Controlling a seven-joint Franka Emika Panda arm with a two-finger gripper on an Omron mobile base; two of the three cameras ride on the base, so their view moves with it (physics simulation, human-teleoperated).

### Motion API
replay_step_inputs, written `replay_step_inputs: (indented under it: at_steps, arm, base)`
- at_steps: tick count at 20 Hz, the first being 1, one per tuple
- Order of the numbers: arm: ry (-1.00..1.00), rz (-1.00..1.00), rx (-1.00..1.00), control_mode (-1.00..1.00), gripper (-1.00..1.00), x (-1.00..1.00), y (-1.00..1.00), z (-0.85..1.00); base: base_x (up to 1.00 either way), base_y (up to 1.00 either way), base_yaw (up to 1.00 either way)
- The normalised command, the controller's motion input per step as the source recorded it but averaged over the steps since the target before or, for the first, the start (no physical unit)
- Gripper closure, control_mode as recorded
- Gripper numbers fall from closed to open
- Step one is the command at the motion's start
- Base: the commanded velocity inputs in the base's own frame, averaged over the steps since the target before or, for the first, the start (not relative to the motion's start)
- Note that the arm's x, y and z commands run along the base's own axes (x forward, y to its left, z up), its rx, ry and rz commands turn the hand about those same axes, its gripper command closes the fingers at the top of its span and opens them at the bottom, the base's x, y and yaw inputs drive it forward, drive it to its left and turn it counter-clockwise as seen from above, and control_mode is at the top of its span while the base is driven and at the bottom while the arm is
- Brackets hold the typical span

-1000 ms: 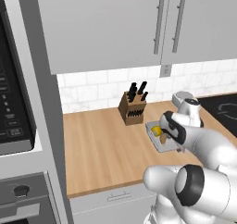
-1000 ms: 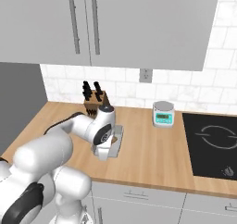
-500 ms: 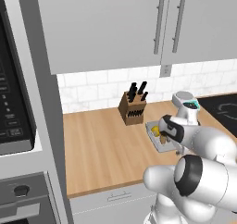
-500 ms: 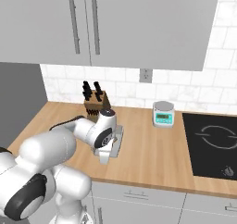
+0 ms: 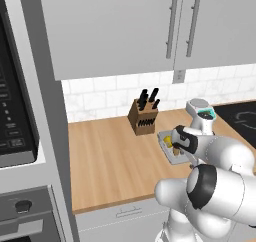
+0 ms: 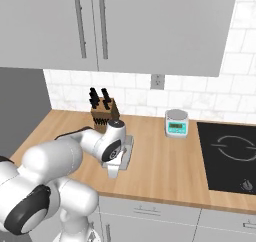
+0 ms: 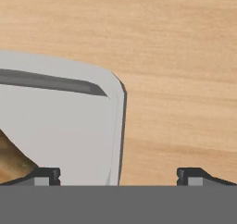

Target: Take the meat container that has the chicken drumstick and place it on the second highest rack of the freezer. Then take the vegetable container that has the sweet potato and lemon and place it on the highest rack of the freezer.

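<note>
The gripper hangs low over the counter with its jaws spread wide and nothing gripped between them. In the hand view the two dark fingertips stand well apart at the bottom, one on each side of the rim of a pale grey container. The arm reaches forward and bends down at the wrist, so the hand points at the counter.

The container's corner and side wall lie between the fingertips, closer to the left one in that view. A tan-brown shape, probably the sweet potato, sits inside the tray at the lower left edge (only a slice of it shows). From the left base view the tray holds a bit of yellow that may be the lemon, partly hidden by the wrist.

The tray rests on a wooden counter. Just behind it stands a knife block, and to the right a small kitchen scale and a black cooktop. Grey wall cupboards hang above a white tiled backsplash.
</note>
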Motion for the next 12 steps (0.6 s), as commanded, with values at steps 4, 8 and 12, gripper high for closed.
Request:
replay_step_inputs:
  at_steps: [4,8,12]
  arm:
    - [0.00,0.00,0.00,-1.00,-1.00,0.00,0.00,0.00]
    - [0.00,0.00,0.00,-1.00,-1.00,0.00,0.00,0.00]
    - [0.00,0.00,0.00,-1.00,1.00,0.00,0.00,0.00]
  base:
    - [0.00,0.00,0.00]
    - [0.00,0.00,0.00]
    - [0.00,0.00,0.00]
